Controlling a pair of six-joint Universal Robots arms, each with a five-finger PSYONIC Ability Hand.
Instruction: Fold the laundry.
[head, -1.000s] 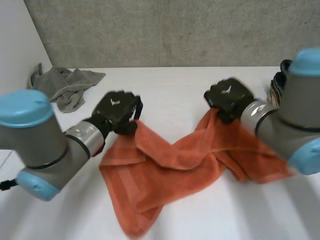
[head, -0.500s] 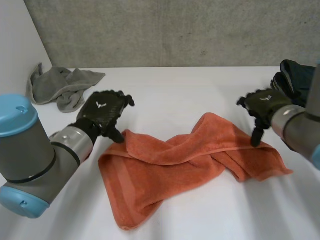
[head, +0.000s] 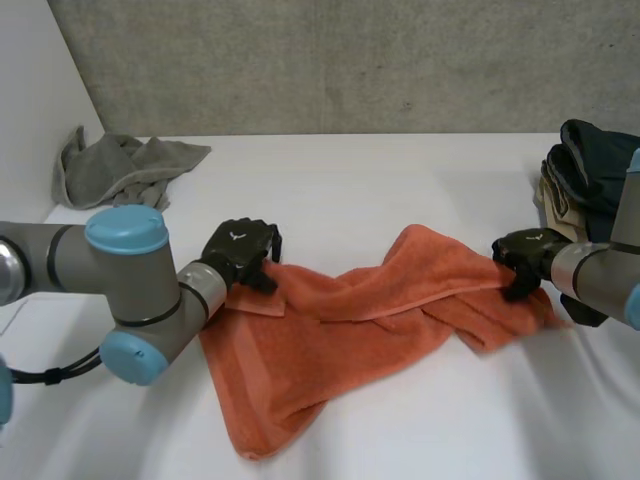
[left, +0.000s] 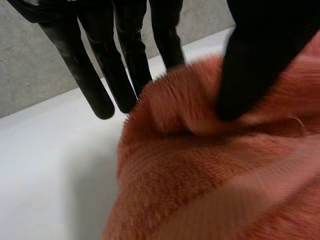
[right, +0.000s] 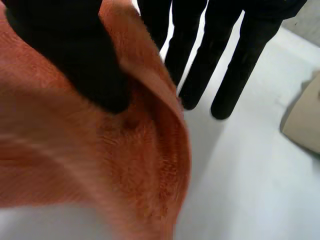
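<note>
At the far left back of the white worktop (head: 380, 190) lies a crumpled grey cloth (head: 125, 170), well apart from the work. Next comes the left hand (head: 240, 252), set on the far left corner of the orange terry towel (head: 330, 340). Its wrist view shows the thumb (left: 260, 60) pressed down on a raised fold, with the straight fingers (left: 125, 65) just behind that fold, so the hand pinches the corner. The towel sprawls across the middle of the worktop, twisted in its midsection, with one loose corner trailing toward the near edge. At its right end the right hand (head: 525, 258) grips in the same way: thumb (right: 75, 65) on top, fingers (right: 230, 75) straight behind the upturned hem, the cloth nipped between them. Beyond it, at the right edge, sits a pile of dark and beige clothes (head: 585, 160).

The towel looks soft, limp and light, with a nap that should grip well. It will likely sag and keep its twist unless the two held ends are drawn apart. The corners and the thicker hem seem the best places to hold; a shallow pinch there may slip.
</note>
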